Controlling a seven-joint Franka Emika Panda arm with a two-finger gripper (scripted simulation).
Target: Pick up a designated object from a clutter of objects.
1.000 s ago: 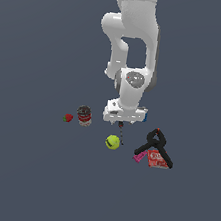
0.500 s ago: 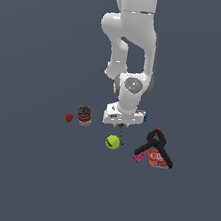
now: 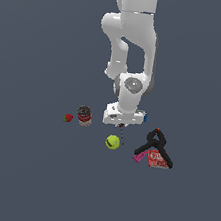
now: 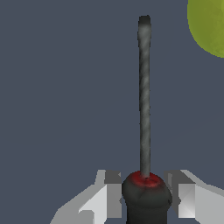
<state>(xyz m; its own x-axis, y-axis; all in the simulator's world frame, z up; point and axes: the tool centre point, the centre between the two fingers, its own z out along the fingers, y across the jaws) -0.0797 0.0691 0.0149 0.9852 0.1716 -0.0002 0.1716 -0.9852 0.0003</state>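
The screwdriver (image 3: 122,134) lies on the floor under my gripper (image 3: 122,126), its thin dark shaft beside the yellow-green tennis ball (image 3: 112,142). In the wrist view, the screwdriver's (image 4: 144,96) red-and-black handle sits between the two grey fingers (image 4: 109,194). They press against it from both sides, so my gripper (image 4: 146,192) is shut on the handle. The shaft reaches away over bare floor, and the tennis ball (image 4: 210,22) shows at the corner of that view.
A red-labelled can (image 3: 84,115) and a strawberry (image 3: 68,118) stand on the exterior view's left. On its right lie the black clamp (image 3: 155,145), a red box (image 3: 156,159) and a pink piece (image 3: 138,157). A small blue piece (image 3: 145,118) shows beside the hand.
The hand has shifted only slightly and sits a little lower in the picture. The screwdriver stays between the fingers. The other objects have not moved.
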